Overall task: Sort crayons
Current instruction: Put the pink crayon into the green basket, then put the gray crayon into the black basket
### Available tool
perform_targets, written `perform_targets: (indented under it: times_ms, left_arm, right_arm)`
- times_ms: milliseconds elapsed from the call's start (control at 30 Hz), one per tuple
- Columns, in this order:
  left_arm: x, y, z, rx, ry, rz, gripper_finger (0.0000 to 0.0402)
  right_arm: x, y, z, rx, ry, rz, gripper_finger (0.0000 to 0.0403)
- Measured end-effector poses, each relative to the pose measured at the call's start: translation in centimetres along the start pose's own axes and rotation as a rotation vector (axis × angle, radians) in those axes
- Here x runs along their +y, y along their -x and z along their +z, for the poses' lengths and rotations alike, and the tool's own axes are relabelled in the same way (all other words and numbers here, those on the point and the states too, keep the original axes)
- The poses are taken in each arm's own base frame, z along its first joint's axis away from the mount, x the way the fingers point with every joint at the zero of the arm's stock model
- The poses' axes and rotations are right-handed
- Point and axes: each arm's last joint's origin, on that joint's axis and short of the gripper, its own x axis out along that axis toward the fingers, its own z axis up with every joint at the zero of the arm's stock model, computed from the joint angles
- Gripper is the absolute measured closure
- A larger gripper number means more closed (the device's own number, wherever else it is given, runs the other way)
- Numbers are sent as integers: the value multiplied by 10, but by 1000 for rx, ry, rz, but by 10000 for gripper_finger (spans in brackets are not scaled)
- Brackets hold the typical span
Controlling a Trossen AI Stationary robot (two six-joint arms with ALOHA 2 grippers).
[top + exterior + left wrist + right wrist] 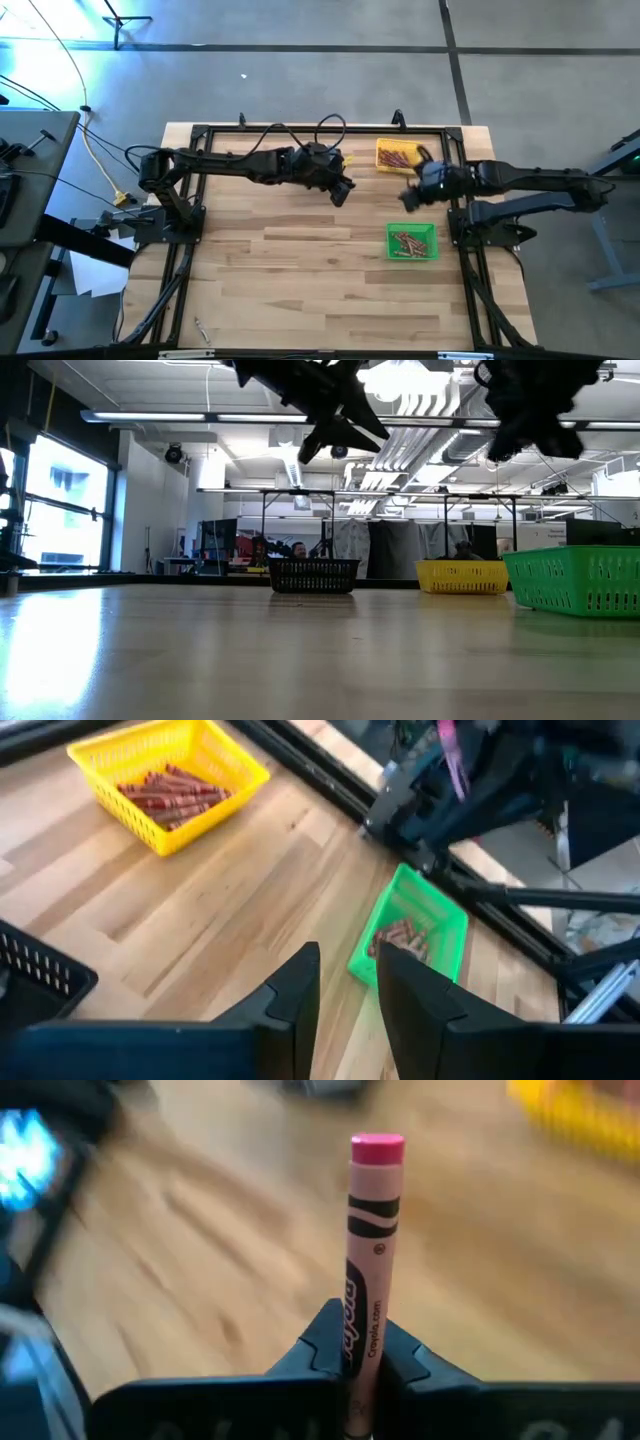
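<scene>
My right gripper (408, 198) hangs above the table between the yellow bin (397, 155) and the green bin (412, 242). It is shut on a crayon (372, 1240) with a pink end and a pinkish paper wrapper. My left gripper (342, 190) is open a narrow gap and empty, above the table at the far middle; its fingers (300, 995) show with nothing between them. Reddish crayons (165, 795) lie in the yellow bin, brownish ones (398, 935) in the green bin. My right gripper pinches the crayon nearer its pointed end (358, 1342) between its two fingers. The crayon stands crosswise to the fingers and sticks up toward the wrist camera, flat pink end (377, 1148) foremost. It is lifted clear of the table.
A black bin (314, 575) stands at the table's far middle, under my left arm; its corner shows in the left wrist view (40, 975). Bare wooden table (300, 280) lies toward the near edge. Black frame rails (185, 260) run along the table's sides.
</scene>
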Motion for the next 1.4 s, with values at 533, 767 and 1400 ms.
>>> perform_targets:
  times_ms: [533,767,1400]
  left_arm:
    - [-2,0,-3,14,26,-2,321]
    - [-6,0,-5,18,49,-9,321]
    - [-46,78,-73,616,85,119,321]
  right_arm:
    - [13,-24,-79,408,132,-325,400]
    - [17,-47,-89,455,215,-424,386]
    - [15,-45,-89,516,310,-413,298]
